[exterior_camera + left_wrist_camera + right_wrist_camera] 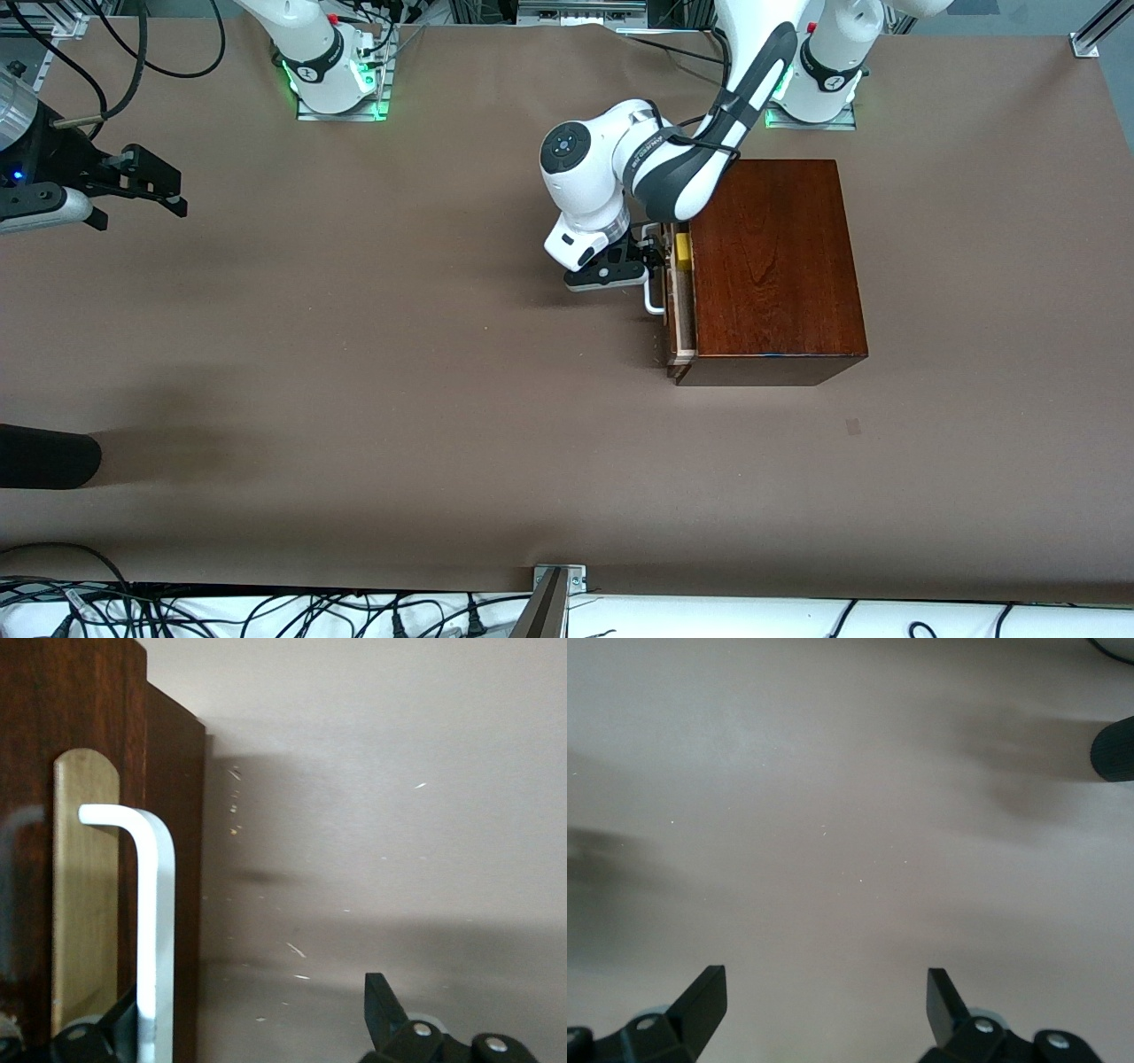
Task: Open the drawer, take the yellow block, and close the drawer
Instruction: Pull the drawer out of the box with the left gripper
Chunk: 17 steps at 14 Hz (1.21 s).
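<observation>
Drawer (680,301) of the dark wooden box (771,266) stands slightly pulled out; a narrow strip of pale interior shows between the front panel and the box body. Yellow block (683,251) lies inside that gap, toward the robot-base end of the drawer, only partly visible from the front view.

Left gripper (654,259) is at the white handle (654,292), on the side of the box facing the right arm's end of the table. In the left wrist view the fingers are spread wide: one finger (120,1028) sits against the handle bar (155,930) next to the drawer front, the other finger (381,1005) stands well apart over bare table (399,815). So the handle is hooked or about to be grasped, not clamped.

Right gripper (142,190) hovers over the table at the right arm's end, fingers (700,1001) wide and holding nothing; that arm waits.

Risks, judged from this state:
- With the handle not clamped, a pull could let the finger slide along or off the bar, leaving the drawer barely open.
- The opening looks too narrow for a gripper to reach the block; an attempt now would likely strike the drawer front or the box edge.
- A pull off the drawer's axis could drag or turn the whole box on the table.
- A sharp jerk could send the block sliding inside the drawer.
</observation>
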Each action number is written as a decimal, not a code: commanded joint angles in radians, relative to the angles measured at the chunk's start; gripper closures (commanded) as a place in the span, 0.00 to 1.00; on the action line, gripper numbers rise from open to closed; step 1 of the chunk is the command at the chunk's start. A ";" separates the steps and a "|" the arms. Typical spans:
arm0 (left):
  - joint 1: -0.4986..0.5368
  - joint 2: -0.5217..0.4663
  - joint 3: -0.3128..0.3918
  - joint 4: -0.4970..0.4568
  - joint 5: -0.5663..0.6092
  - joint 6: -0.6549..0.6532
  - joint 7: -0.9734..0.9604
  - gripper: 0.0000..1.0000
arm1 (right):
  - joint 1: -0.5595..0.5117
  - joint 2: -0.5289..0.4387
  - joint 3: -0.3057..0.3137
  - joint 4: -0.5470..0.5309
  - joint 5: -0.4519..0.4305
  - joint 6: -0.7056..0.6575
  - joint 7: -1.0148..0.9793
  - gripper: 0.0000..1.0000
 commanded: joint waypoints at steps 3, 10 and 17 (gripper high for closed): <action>-0.048 0.102 0.003 0.142 -0.077 0.038 -0.009 0.00 | -0.002 -0.005 0.000 0.010 -0.001 -0.016 0.007 0.00; -0.062 0.118 0.003 0.193 -0.068 0.032 -0.006 0.00 | -0.002 -0.005 -0.002 0.010 -0.001 -0.016 0.006 0.00; -0.059 0.019 0.003 0.222 -0.058 -0.184 0.029 0.00 | -0.003 -0.005 -0.003 0.010 0.001 -0.016 0.006 0.00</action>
